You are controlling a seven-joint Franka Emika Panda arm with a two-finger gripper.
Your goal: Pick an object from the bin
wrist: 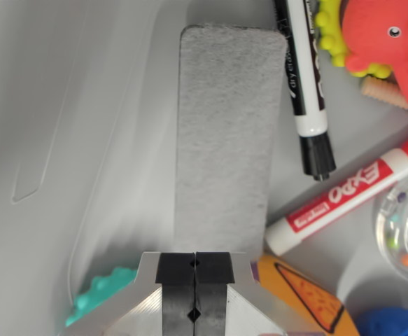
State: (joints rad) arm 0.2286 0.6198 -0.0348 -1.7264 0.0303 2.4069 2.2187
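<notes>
Wrist view, gripper [194, 280] pointing down into bin [43, 105], fingers pressed together, empty, above grey eraser [224, 133]

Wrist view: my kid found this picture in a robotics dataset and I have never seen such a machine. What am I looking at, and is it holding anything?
The camera sits on a robot arm's wrist, looking down into a pale bin of small things. The metal and black part at the bottom is the gripper; its two fingers are pressed together with nothing between them, so it holds nothing. Just beyond it lies a grey felt eraser. To the view's right are a black marker, a red Expo marker, a coral-red toy and a clear rattle. A teal bumpy toy, an orange piece and something blue peek in at the bottom.
</notes>
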